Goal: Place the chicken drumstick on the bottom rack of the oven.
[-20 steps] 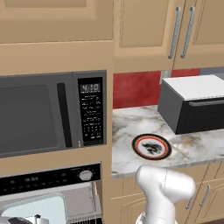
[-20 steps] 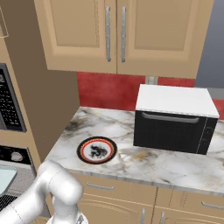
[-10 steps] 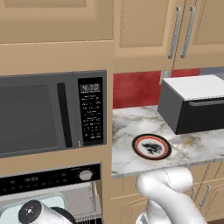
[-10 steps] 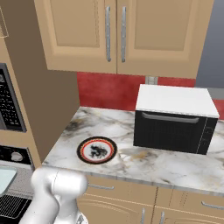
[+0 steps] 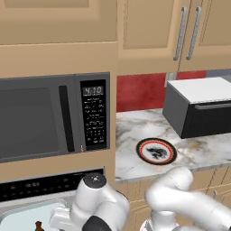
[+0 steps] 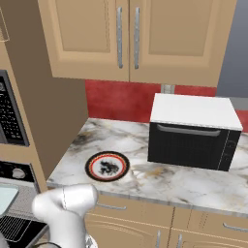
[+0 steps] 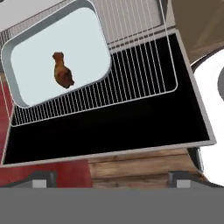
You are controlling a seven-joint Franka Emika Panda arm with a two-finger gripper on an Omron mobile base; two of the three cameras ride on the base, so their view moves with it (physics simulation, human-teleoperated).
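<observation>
The chicken drumstick [image 7: 62, 71] lies on the pale blue-grey tray [image 7: 30, 43], which rests on the left part of the pulled-out wire bottom rack [image 7: 140, 78]. In the hand view my gripper [image 7: 111, 180] hovers above the open black oven door [image 7: 109, 131], well away from the drumstick. Its fingertips [image 7: 41, 179] stand wide apart with nothing between them, so it is open. In the left base view the drumstick [image 5: 38, 224] shows on the tray [image 5: 22, 215] under the oven's control strip [image 5: 40, 186]. The oven's knob [image 6: 18, 173] and the rack [image 6: 12, 227] show at the left of the right base view.
A grey microwave [image 5: 54, 117] sits above the oven. On the marble counter [image 6: 160, 177] lie the red-rimmed plate [image 6: 107, 166] and a black box with a white top [image 6: 191, 128]. Wooden floor [image 7: 140, 168] shows beyond the door's edge.
My arm has lifted and drawn back from low over the tray, its wrist now in front of the control strip. The drumstick now lies uncovered on the tray.
</observation>
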